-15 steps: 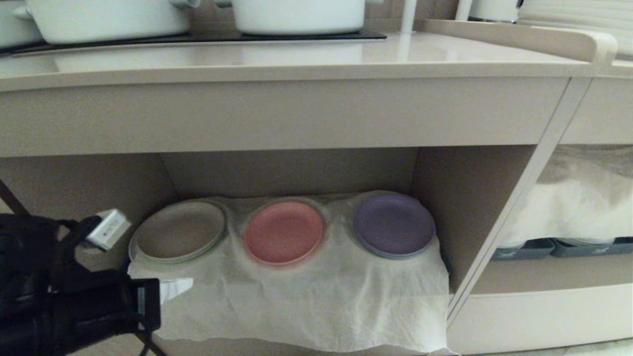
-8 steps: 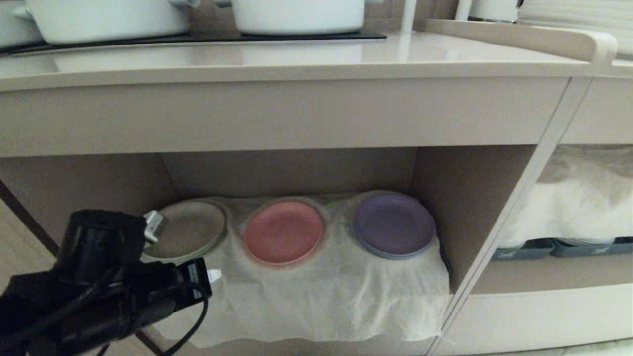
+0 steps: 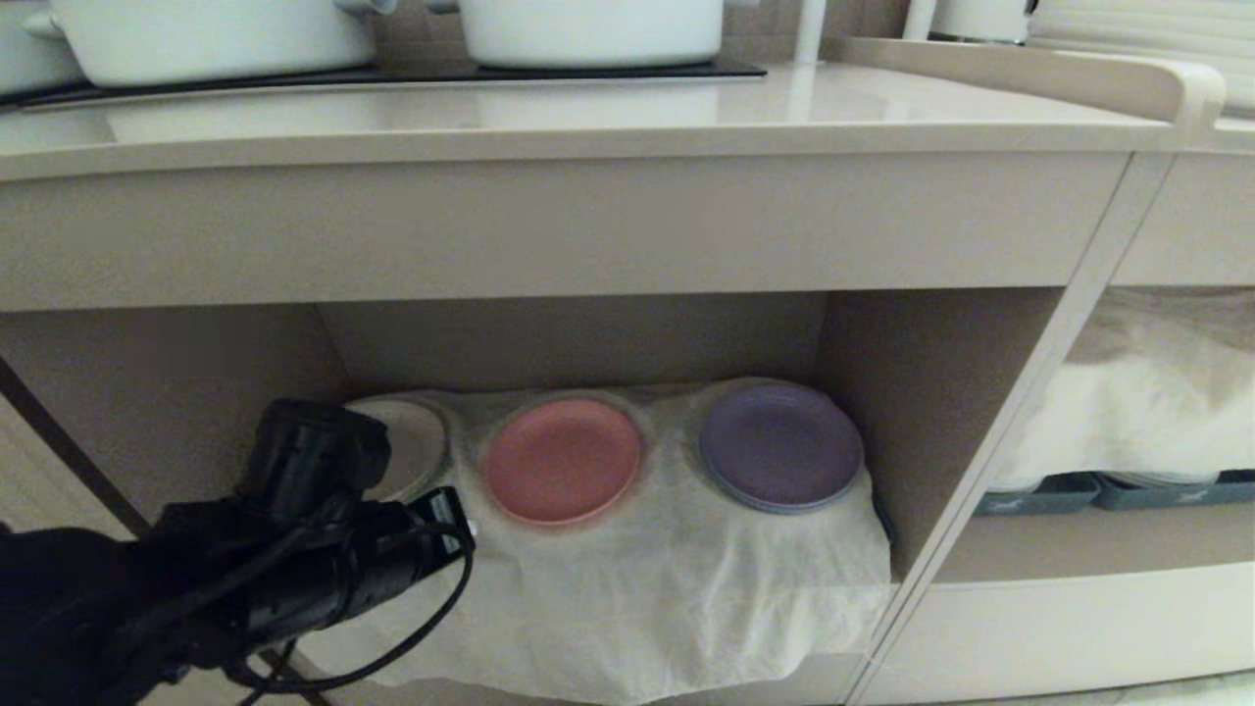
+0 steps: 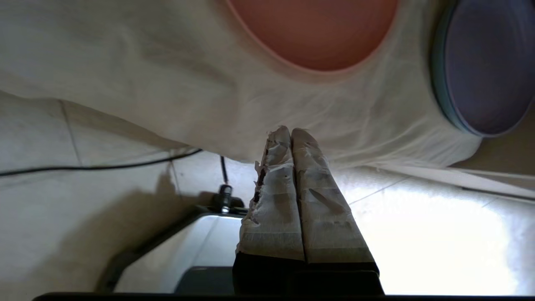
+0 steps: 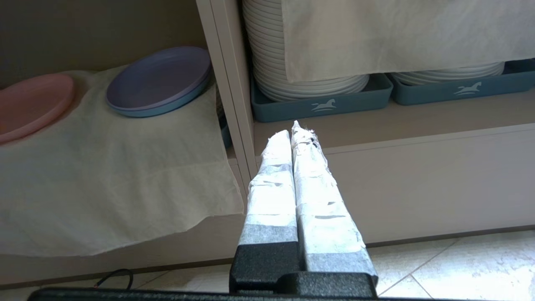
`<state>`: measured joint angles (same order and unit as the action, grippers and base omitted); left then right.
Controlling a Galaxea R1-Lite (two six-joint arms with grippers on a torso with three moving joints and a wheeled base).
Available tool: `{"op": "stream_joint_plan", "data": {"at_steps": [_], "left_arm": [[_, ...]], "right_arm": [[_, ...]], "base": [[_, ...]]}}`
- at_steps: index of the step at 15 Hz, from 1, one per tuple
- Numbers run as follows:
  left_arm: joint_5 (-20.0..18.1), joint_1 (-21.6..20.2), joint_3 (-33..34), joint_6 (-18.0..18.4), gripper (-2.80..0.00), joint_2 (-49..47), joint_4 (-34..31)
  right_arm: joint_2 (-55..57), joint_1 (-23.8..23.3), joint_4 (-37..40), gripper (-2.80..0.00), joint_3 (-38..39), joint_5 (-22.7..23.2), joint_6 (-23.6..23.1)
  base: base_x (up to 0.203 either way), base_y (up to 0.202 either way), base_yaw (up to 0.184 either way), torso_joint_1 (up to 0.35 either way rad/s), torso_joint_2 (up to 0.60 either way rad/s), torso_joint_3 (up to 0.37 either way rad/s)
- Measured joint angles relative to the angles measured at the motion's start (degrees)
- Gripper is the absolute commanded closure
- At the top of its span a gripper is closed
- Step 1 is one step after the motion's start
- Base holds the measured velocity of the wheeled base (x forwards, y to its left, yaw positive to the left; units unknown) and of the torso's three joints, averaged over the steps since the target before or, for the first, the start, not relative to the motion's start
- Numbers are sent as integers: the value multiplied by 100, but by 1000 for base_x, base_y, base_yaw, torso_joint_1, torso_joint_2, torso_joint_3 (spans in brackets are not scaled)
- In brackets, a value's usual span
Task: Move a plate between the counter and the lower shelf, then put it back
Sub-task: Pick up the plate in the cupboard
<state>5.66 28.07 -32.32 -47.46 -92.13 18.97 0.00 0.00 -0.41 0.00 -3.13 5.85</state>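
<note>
Your head camera faces the lower shelf [image 3: 588, 343] low and near; both wrist cameras look along closed fingers, sharing its pink plate [image 3: 563, 461] and purple plate [image 5: 159, 79].

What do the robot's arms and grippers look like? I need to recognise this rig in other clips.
The left arm is black, with a rounded black housing on top and loose black cables looping under it. The left gripper has two long tapering fingers wrapped in worn, frayed white tape on a black base. The right gripper matches: white-taped, frayed at the tips, on a textured black base.
</note>
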Motion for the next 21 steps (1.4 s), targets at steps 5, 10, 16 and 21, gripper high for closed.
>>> {"op": "stream_joint_plan", "data": {"at_steps": [5,10,16,21], "left_arm": [[302,24,-96,-67,0,-584,183],[506,24,-412,-284,-280,-1055,188],[626,15,-892,-316,-280,-1567,140],[825,13,-1207,-284,-280,-1939,90]], "right_arm": [[0,0,-1,0,0,0,1],[0,0,-1,0,0,0,1],[0,0,-1,0,0,-2,1],[0,0,-1,0,0,-2,1]], "base": [[0,0,0,0,0,0],[0,0,0,0,0,0],[0,0,0,0,0,0],[0,0,0,0,0,0]]}}
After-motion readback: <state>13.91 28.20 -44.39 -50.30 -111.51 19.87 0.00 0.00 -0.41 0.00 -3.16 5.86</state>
